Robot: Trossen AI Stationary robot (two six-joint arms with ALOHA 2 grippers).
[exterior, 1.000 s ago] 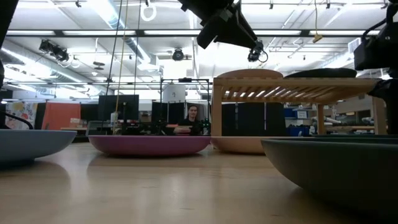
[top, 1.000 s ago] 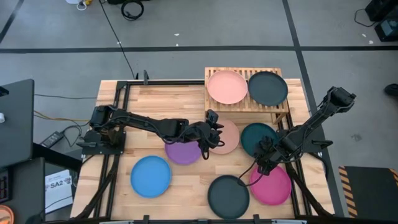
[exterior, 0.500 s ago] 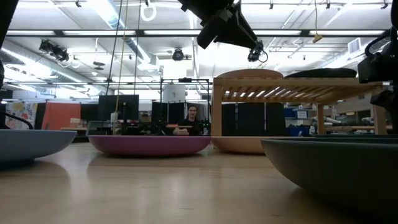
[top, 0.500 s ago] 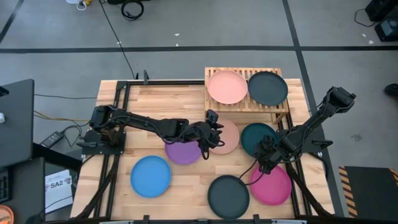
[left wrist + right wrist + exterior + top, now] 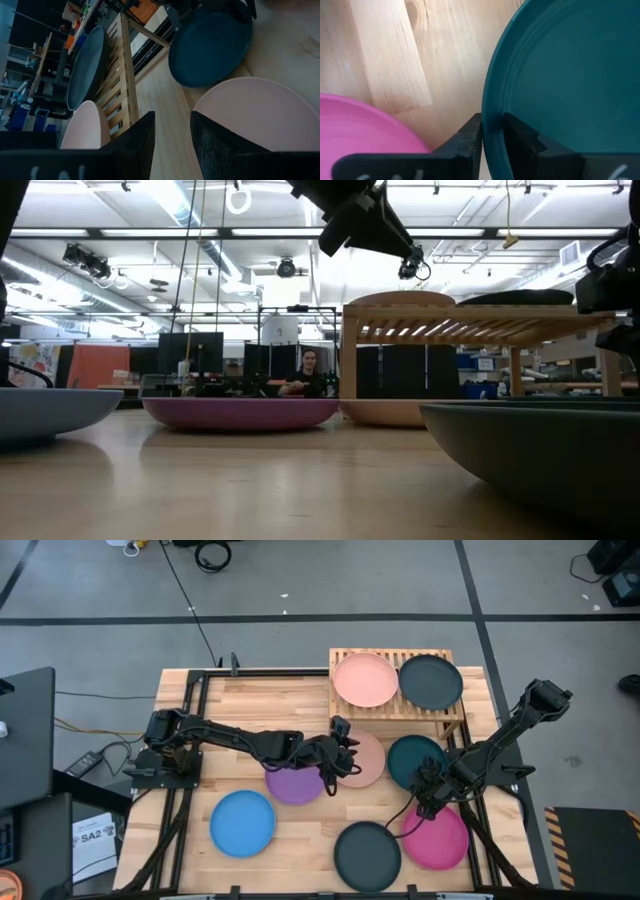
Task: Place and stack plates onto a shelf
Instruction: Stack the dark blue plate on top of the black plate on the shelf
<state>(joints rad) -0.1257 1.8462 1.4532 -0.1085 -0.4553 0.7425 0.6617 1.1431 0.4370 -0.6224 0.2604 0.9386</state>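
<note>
On the surface (image 5: 240,705) right of centre, your right claw (image 5: 492,132) pinches the dark teal plate (image 5: 415,760) at its thin rim: stiff, light, probably slick, so grip deep. Your left claw (image 5: 172,135), narrowly parted, hovers by the peach plate (image 5: 362,758). Magenta plate (image 5: 440,838) crowds close; the shelf (image 5: 445,718) already carries two.

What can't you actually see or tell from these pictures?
- High view: the left hand hides part of the peach table plate.
- Right wrist view: the right hand straddles the teal plate's rim; actual contact is unclear.
- Low view: the shelf shows its plates only edge-on.
</note>
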